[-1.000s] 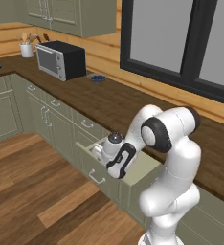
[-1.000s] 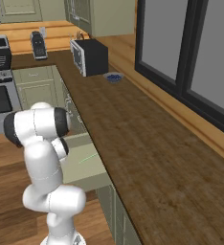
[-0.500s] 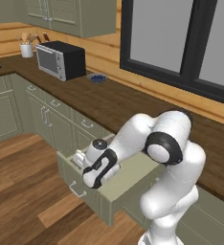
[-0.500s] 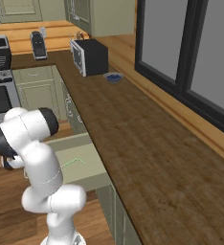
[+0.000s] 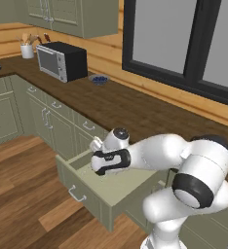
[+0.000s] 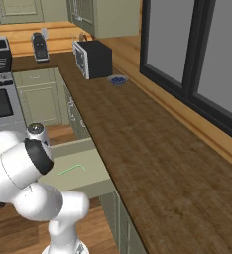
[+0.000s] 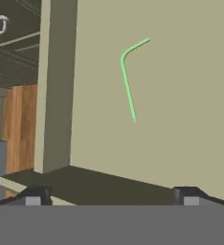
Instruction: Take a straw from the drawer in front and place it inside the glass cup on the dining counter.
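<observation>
The sage-green drawer [image 5: 83, 188] stands pulled far out from under the worktop, its pale floor [image 6: 86, 174] bare except for the straw. The straw [image 6: 71, 169] is thin, light green and bent near one end, lying flat on the drawer floor. In the hand view the straw [image 7: 127, 81] lies ahead of the fingertips, near the drawer's side wall [image 7: 54, 86]. My gripper [image 5: 98, 165] hovers over the drawer's inside, open [image 7: 111, 197] with nothing between its fingers. The glass cup and the dining counter are out of view.
A dark wood worktop [image 5: 130, 109] runs over the cabinets, bearing a black microwave [image 5: 62, 61] and a small blue bowl [image 5: 99, 79]. A stove [image 6: 1, 94] stands at the far left. Wooden floor [image 5: 23, 194] lies in front of the drawer.
The drawer has slid from about half open to far out, and the hand moved outward with it, then came over its inside. The straw has come into clearer sight.
</observation>
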